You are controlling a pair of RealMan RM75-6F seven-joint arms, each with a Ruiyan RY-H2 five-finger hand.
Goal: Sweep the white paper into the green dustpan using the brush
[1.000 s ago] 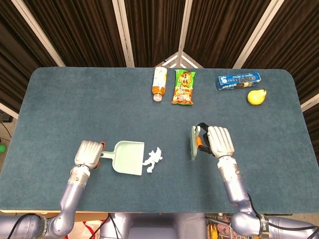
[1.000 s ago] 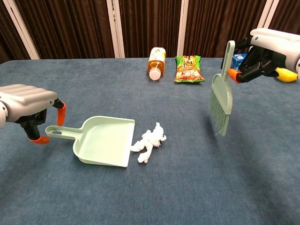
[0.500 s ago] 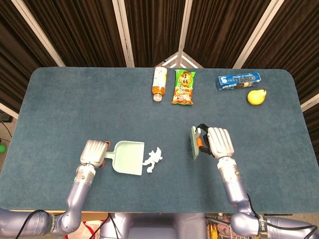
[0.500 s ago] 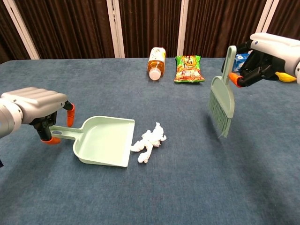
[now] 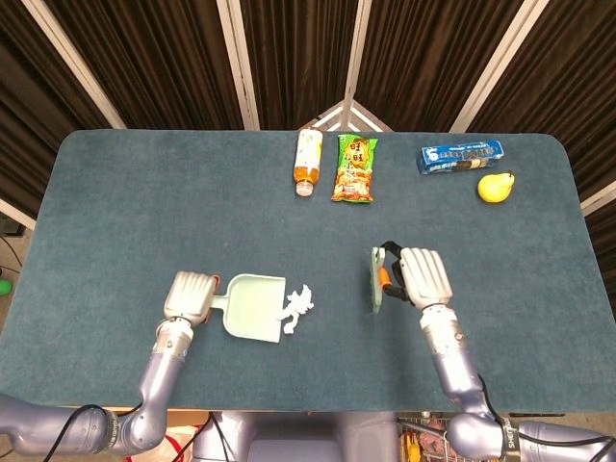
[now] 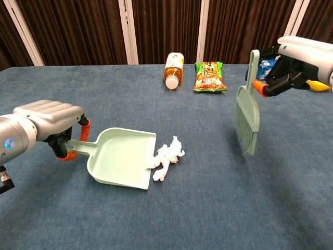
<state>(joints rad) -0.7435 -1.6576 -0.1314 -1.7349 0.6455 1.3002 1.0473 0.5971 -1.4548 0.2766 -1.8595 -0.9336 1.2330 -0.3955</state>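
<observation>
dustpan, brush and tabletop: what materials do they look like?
Dustpan: likely moulded plastic, pale green, smooth with a soft sheen. Brush: matching green plastic back and handle; fine pale bristles, probably synthetic. Table: covered in a matte blue-grey fabric, felt or short carpet by its fuzzy texture.

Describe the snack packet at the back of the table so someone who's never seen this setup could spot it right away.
Start at the far edge of the blue table, near the middle. Three packaged items lie there: a bottle, then the snack packet just right of it, and a blue box further right. The packet is the flat green and red pouch, the only soft bag among them.
</observation>
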